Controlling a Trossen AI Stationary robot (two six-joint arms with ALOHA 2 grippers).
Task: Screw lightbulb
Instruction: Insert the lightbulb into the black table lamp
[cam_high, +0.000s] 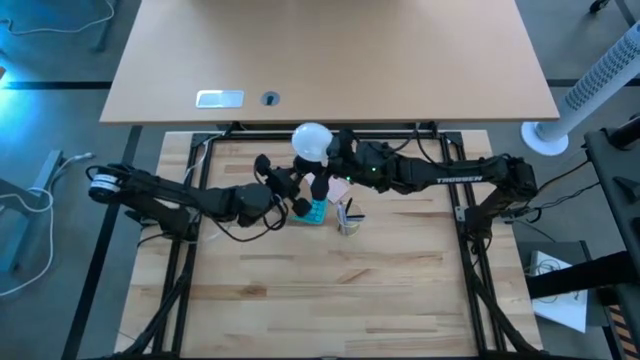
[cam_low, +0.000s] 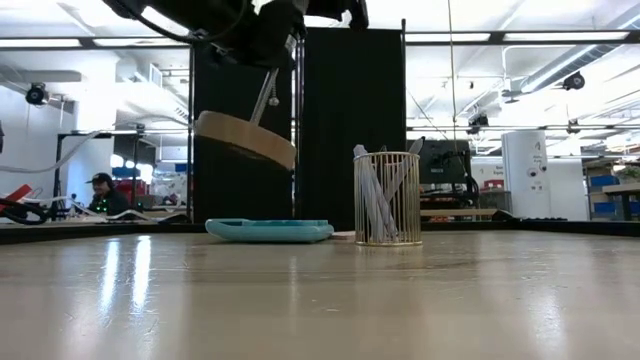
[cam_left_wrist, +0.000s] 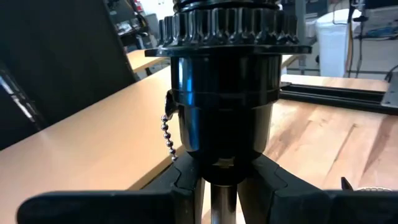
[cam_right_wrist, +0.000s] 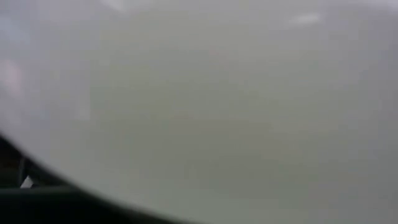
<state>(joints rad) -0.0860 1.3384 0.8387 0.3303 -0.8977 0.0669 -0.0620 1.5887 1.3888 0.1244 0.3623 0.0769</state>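
- A wooden worktable (cam_high: 330, 290) seen from above, with two dark robot arms reaching toward each other near its far middle edge
- The lightbulb (cam_high: 311, 140), frosted white and pear-shaped, is raised off the table at the far middle, just past a blue calculator (cam_high: 314, 211)
- The right gripper (cam_high: 330, 152) is at the bulb's side, its arm coming in from the right; the white globe (cam_right_wrist: 217, 99) fills nearly all of the right wrist view, but whether the fingers are closed on it cannot be told
- The left gripper (cam_high: 283, 190) comes from the left and is clenched on the thin stem below a black lamp socket (cam_left_wrist: 221, 93)
- In the left wrist view the stem stands between the two dark fingers (cam_left_wrist: 180, 186), and a small bead chain (cam_left_wrist: 168, 134) hangs from the socket's side
- From table height, a round wooden disc (cam_low: 246, 138) hangs tilted in the air above the calculator
- A gold wire pen cup (cam_low: 387, 198) stands on the table just beside the calculator
- A person (cam_low: 103, 194) sits far back in the room
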